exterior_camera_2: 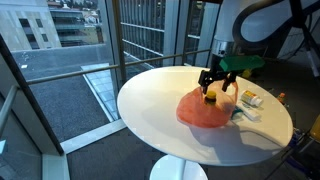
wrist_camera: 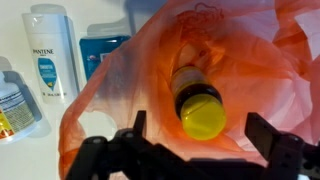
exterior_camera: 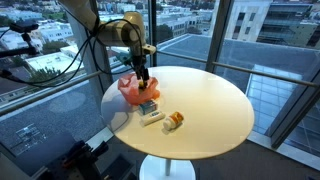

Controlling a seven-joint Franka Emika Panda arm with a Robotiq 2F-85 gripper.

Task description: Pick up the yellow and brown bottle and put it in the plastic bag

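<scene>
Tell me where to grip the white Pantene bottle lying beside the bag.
Take the Pantene bottle across its mid-body, at the label, with the open gripper coming straight down from above: it lies flat, label up, narrower across than along.

One brand name can be read, on the white bottle.

In the wrist view, the white bottle [wrist_camera: 48,55] at ten o'clock carries the word "PANTENE" in dark letters above a blue panel. The smaller print under it is too blurred to read. The small bottle [wrist_camera: 14,108] at eight o'clock has a crowded label, none of it legible. The blue packet [wrist_camera: 100,50] at eleven o'clock shows only pale marks. Faint printing on the plastic bag [wrist_camera: 255,70], near twelve o'clock, cannot be made out. In both exterior views every label is too small to read.
</scene>
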